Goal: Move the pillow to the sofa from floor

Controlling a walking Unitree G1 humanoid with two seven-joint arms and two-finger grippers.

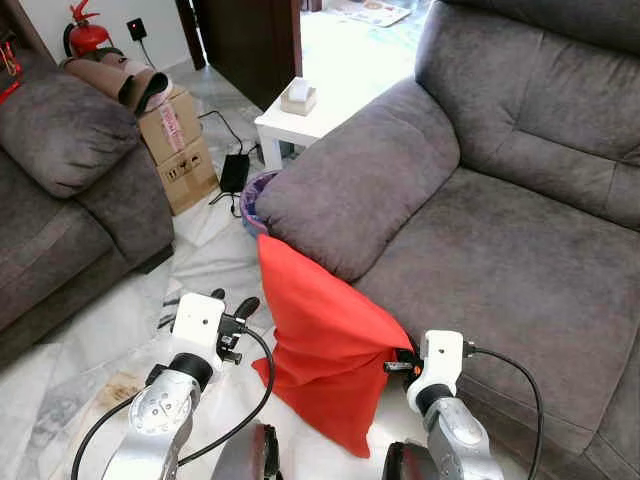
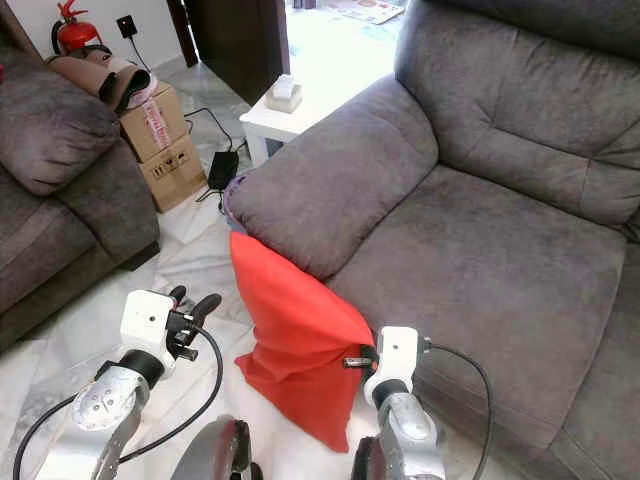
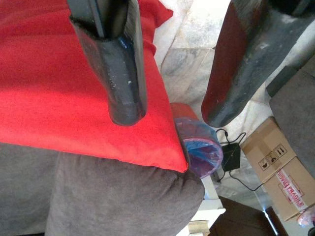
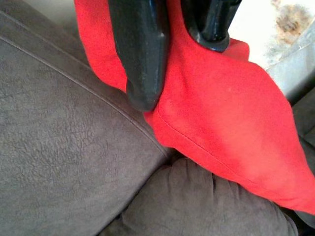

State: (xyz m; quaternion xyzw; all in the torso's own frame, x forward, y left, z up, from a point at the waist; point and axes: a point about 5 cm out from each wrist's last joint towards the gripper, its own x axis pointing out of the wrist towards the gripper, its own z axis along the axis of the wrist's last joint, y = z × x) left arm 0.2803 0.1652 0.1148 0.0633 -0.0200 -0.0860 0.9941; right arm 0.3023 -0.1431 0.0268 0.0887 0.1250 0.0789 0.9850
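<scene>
Right wrist view shows the right gripper pinching the red pillow's edge, its fingers clamped on the fabric where it meets the sofa front. Left gripper hovers open just beside the pillow's other side, touching nothing. The pillow stands on the floor, long axis roughly upright, top corner leaning against the sofa armrest. The seat lies up and to the right, so the holding right arm is the nearer.
</scene>
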